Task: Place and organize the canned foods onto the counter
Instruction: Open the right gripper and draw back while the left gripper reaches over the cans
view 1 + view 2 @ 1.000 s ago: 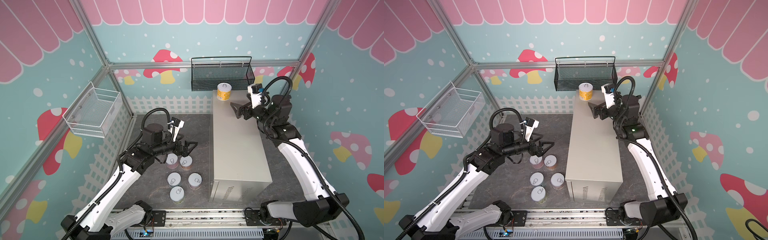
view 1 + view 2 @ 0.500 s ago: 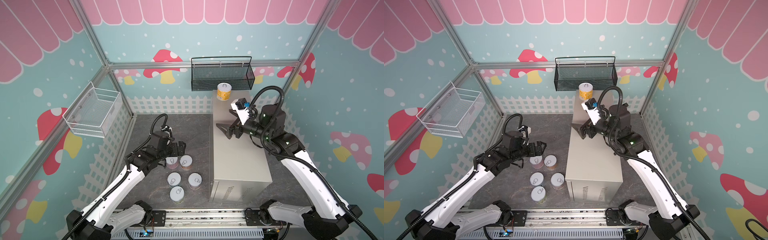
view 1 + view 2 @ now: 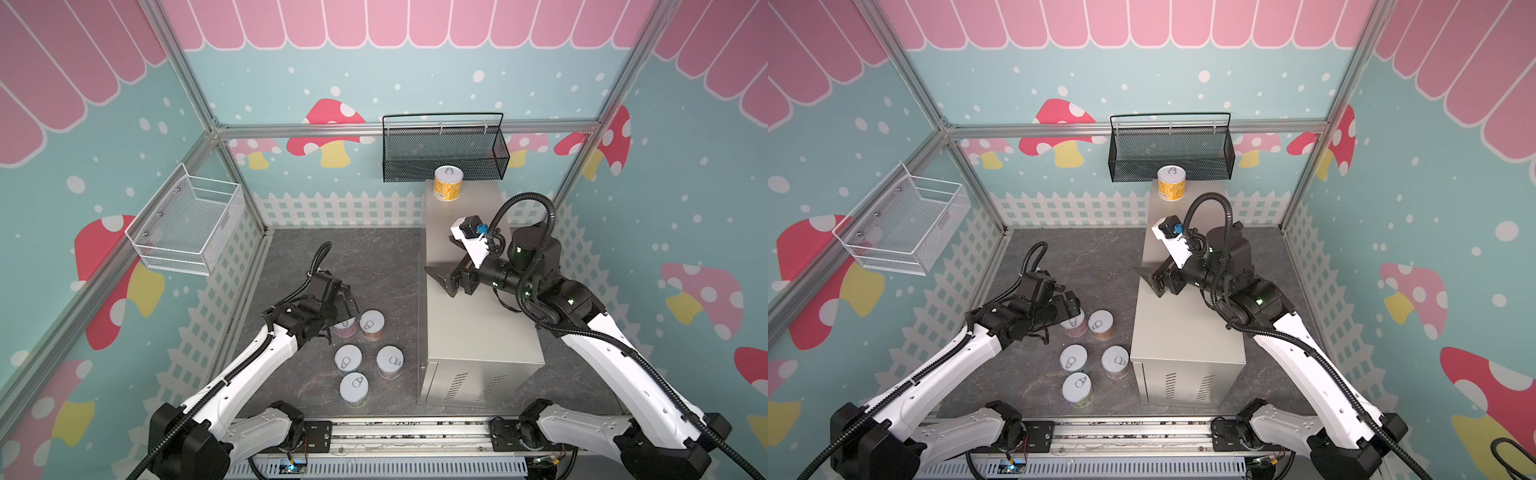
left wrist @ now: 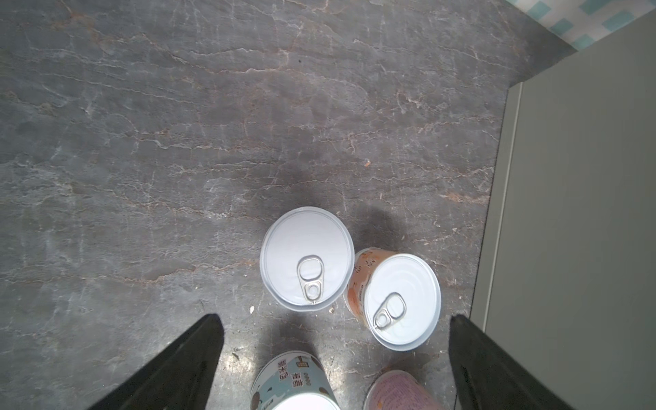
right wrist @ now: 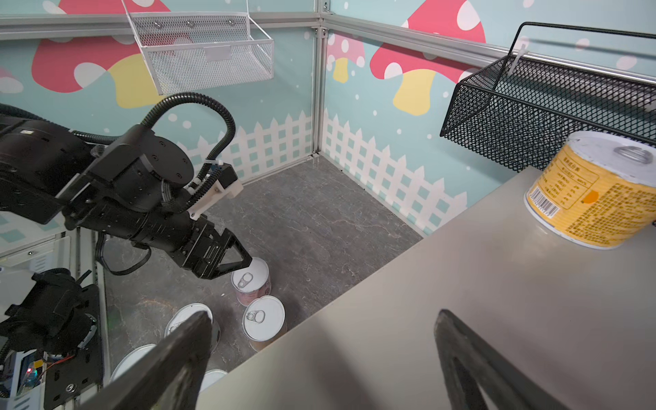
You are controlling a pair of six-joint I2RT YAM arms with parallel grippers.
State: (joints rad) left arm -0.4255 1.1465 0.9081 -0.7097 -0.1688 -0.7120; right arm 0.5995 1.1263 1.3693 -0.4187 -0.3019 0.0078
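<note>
A yellow can [image 3: 448, 183] stands at the far end of the counter [image 3: 478, 332]. Several more cans stand on the dark floor left of it: a pink one [image 3: 347, 329], an orange one [image 3: 372, 324], a light blue one [image 3: 348, 358], another pinkish one [image 3: 390, 360] and a greenish one [image 3: 353, 386]. My left gripper [image 3: 347, 307] hangs open just above the pink can, tilted down, holding nothing. In the left wrist view its fingers [image 4: 184, 362] flank the cluster. My right gripper [image 3: 440, 280] is open and empty over the counter's left edge.
A black mesh basket [image 3: 444, 153] hangs on the back wall just behind the yellow can. A white wire basket [image 3: 191, 220] hangs on the left wall. A white picket fence lines the walls, and a metal rail [image 3: 395, 432] runs along the front.
The right gripper drew back from the yellow can toward the counter's middle and left edge. The left gripper tipped downward and settled over the pink can. Both stayed open.
</note>
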